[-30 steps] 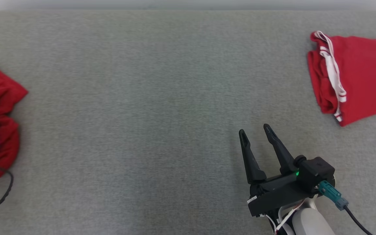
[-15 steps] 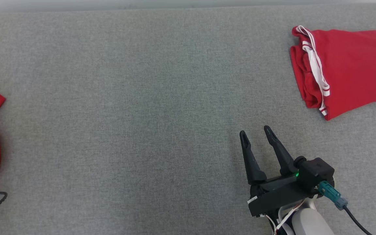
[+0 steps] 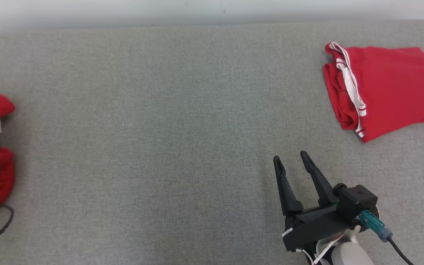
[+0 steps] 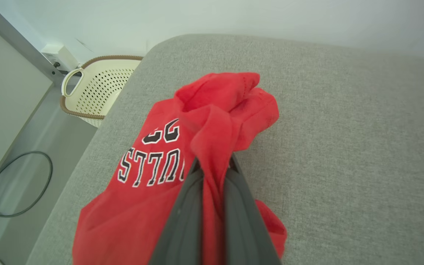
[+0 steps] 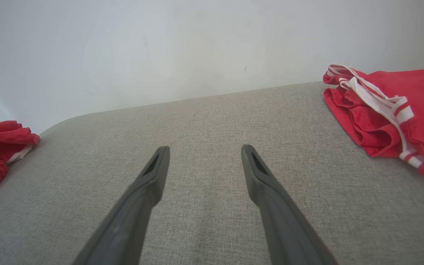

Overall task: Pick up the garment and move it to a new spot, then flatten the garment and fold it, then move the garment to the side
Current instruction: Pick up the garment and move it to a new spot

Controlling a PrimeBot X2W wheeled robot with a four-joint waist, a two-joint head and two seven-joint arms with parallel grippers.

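My left fingers [image 4: 193,180] are pinched tight on a fold of the crumpled red garment [image 4: 212,110], which sits at the left edge of the grey padded surface [image 3: 168,121]. It looks partly bunched upward, though I can't tell if any of it is off the surface. My right fingers [image 3: 285,187] are spread wide, holding nothing, near a folded red garment [image 3: 392,84].

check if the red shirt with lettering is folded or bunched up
Bunched up, not folded: the lettered red garment lies crumpled on the grey surface, a ridge of cloth pinched in the left gripper.
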